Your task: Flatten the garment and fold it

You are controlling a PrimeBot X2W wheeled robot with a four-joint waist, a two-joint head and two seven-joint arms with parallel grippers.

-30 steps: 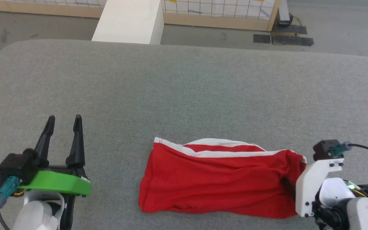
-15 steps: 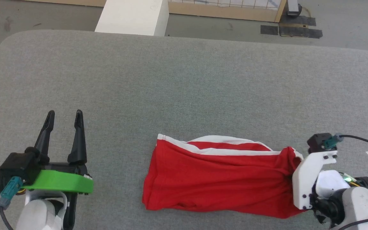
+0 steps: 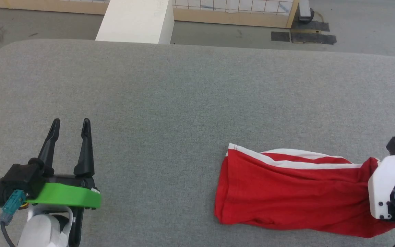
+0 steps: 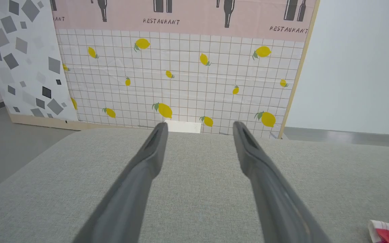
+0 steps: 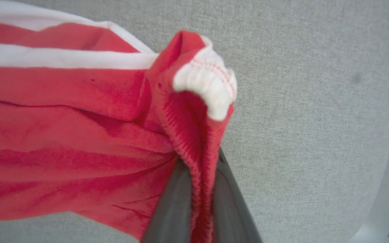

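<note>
Since the right gripper (image 5: pixel 199 168) has its jaws clamped together on only one bunched corner of the garment (image 3: pixel 286 195), close under the white elastic band (image 5: pixel 208 84), the first danger is in this narrow hold. The cloth is soft and gathered in a thick fold between the jaws, so a strong pull can let it slip out. The garment lies on the near right part of the grey tabletop (image 3: pixel 183 96), with its white stripe on the far side, its body wrinkled and its left end free. Nothing presses this free end down. The left gripper (image 3: pixel 71 120) is well apart from it at the near left, jaws wide apart and holding nothing. I judge therefore that any pull from the right will slide the whole garment over the tabletop and not stretch it flat, so the wrinkles will go into the fold. A further pull to the right can also bring the cloth over the side of the tabletop, though I cannot tell exactly where this side is.
</note>
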